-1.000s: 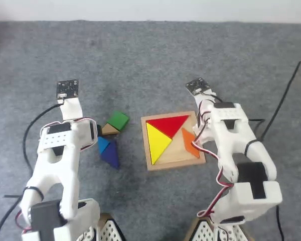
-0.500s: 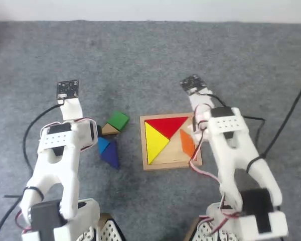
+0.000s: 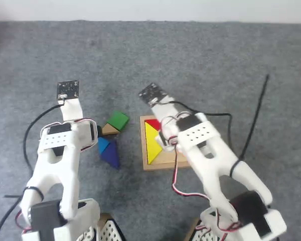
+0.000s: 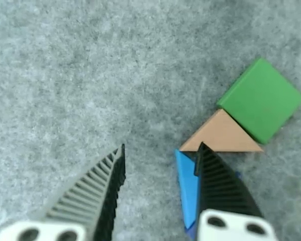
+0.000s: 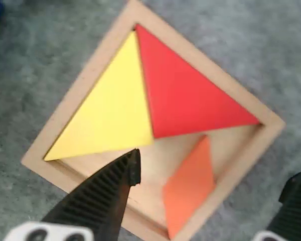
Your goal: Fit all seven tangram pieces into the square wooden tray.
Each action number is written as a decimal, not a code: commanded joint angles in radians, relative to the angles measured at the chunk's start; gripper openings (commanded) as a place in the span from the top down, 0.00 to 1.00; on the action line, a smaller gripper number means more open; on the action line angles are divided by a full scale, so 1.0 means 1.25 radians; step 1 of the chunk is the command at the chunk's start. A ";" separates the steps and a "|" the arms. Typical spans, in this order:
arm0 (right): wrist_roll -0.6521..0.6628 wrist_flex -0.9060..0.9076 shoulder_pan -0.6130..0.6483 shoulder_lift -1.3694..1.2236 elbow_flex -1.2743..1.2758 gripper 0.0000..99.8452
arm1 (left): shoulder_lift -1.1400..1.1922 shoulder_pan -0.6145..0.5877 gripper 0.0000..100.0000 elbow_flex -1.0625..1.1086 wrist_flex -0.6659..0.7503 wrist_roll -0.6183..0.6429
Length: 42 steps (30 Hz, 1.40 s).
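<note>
Right now we are seeing both tools hanging open over the grey desk [image 3: 231, 60], neither of them gripping anything. Our left tool [image 4: 161, 150] is hovering with its fingers partly open above the loose pieces, which are lying between the tray and the desk's left edge. One finger is covering part of the light blue triangle [image 4: 186, 191], though we cannot tell whether it is touching; the other is standing over bare desk. The tan triangle [image 4: 220, 135] is lying against the green square [image 4: 261, 98], and the dark blue piece [image 3: 111, 156] is sitting beside the light blue triangle. Our right tool [image 5: 215, 170] is hanging, fingers well apart, above the square wooden tray [image 5: 83, 85] near the desk's middle. Inside, the yellow triangle [image 5: 108, 110] and red triangle [image 5: 183, 95] are sitting edge to edge, and the orange parallelogram [image 5: 188, 191] is lying just beside the red one.
</note>
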<state>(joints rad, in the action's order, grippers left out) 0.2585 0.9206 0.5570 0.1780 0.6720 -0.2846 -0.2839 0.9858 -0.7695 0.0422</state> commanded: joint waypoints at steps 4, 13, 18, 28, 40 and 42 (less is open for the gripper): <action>-0.011 -0.047 0.046 -0.063 -0.007 0.57 | 0.001 0.005 0.78 -0.006 0.014 -0.009; -0.010 -0.044 0.050 -0.185 -0.095 0.57 | 0.001 0.005 0.78 -0.006 0.014 -0.009; -0.010 -0.041 0.050 -0.204 -0.134 0.57 | 0.001 0.005 0.78 -0.006 0.014 -0.010; -0.043 0.024 0.025 -0.017 -0.130 0.57 | 0.001 0.006 0.78 -0.006 0.014 -0.032; -0.004 0.074 -0.142 0.052 0.016 0.57 | 0.001 0.006 0.78 -0.007 0.014 -0.033; -0.006 0.064 -0.147 0.052 0.038 0.57 | 0.001 0.006 0.78 -0.007 0.012 -0.033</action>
<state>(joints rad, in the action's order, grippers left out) 0.2417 1.0249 0.3928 0.2087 0.7043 -0.2846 -0.2839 0.9858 -0.7695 0.0100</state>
